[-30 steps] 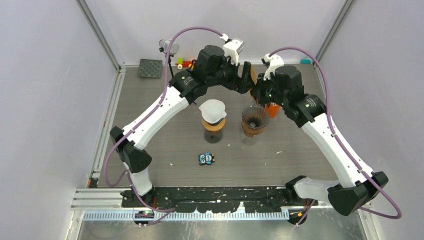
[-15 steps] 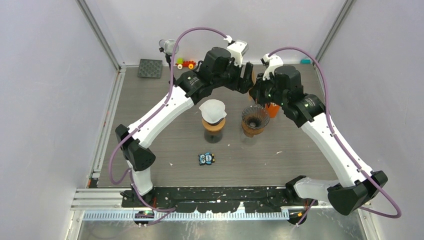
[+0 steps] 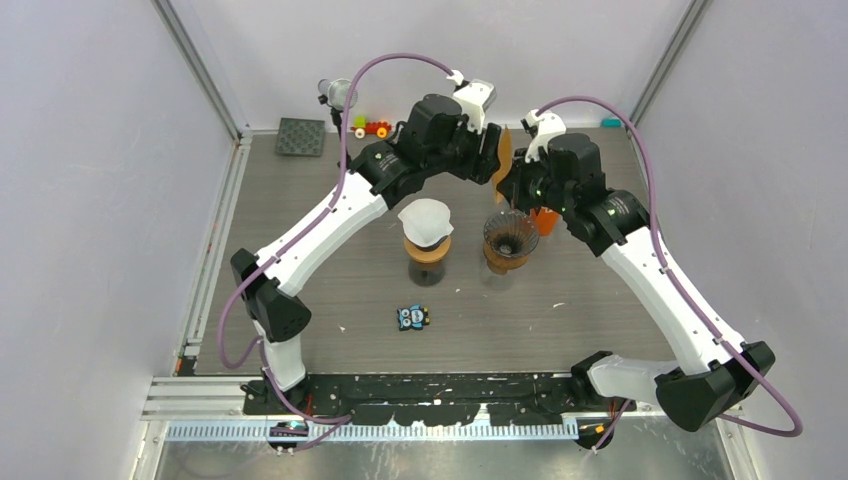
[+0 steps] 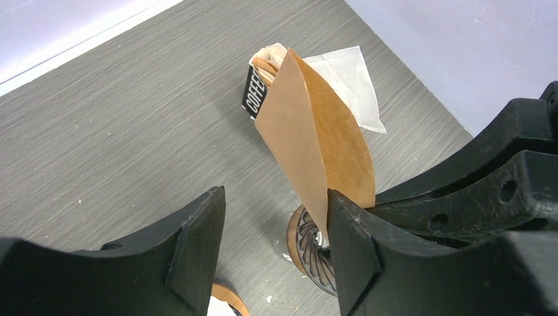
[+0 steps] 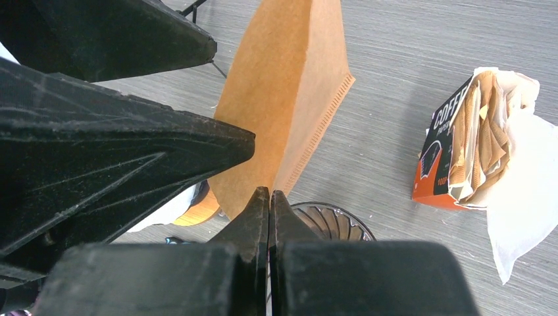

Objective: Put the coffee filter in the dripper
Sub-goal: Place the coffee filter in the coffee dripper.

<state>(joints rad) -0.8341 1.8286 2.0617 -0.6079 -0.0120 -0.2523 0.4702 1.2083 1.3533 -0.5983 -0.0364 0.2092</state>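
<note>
My right gripper (image 5: 270,195) is shut on the lower edge of a brown paper coffee filter (image 5: 283,99), holding it upright above the dark ribbed glass dripper (image 5: 337,221). From the left, my left gripper (image 4: 275,201) stands open around the filter (image 4: 322,131). Its right finger (image 4: 352,243) touches the paper and its left finger (image 4: 197,237) is apart from it. In the top view both grippers meet at the back centre, the filter (image 3: 503,148) between them, just behind the dripper (image 3: 510,240).
A second brewer with a white filter (image 3: 426,222) stands left of the dripper. The orange filter box (image 5: 437,164) with loose filters and white paper sits behind. There is an owl toy (image 3: 412,318) near the front, and a dark mat (image 3: 300,136) and a toy train (image 3: 370,127) at the back.
The left arm has barely moved and its jaws have narrowed around the filter. The right gripper has kept its hold almost still.
</note>
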